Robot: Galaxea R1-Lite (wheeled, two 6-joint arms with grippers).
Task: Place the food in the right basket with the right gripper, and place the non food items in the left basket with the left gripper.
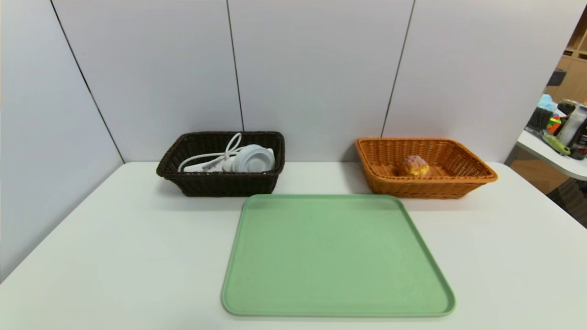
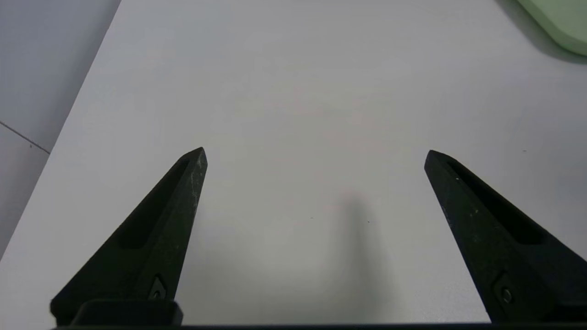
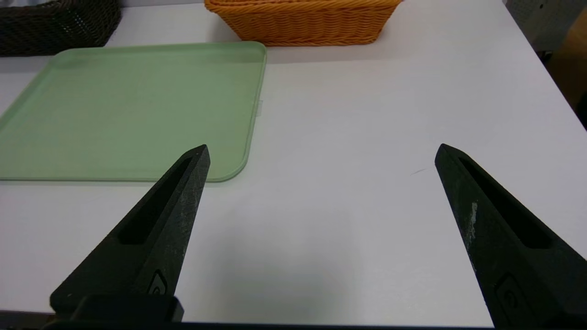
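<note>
A dark brown left basket point(image 1: 220, 183) at the back left holds a white round device with a cord point(image 1: 250, 159). The orange right basket point(image 1: 463, 181) at the back right holds a small yellow and pink pastry point(image 1: 414, 166). Between them, nearer to me, lies a bare green tray point(image 1: 335, 256). Neither arm shows in the head view. My left gripper point(image 2: 315, 153) hovers open over bare table, left of the tray corner point(image 2: 562, 23). My right gripper point(image 3: 322, 149) stands open over bare table, right of the tray point(image 3: 124, 105), with the orange basket point(image 3: 302, 23) beyond it.
The white table point(image 1: 91, 256) is backed by grey wall panels. Its right edge drops off near a side table with clutter point(image 1: 562, 128). The dark basket's corner point(image 3: 55, 27) shows in the right wrist view.
</note>
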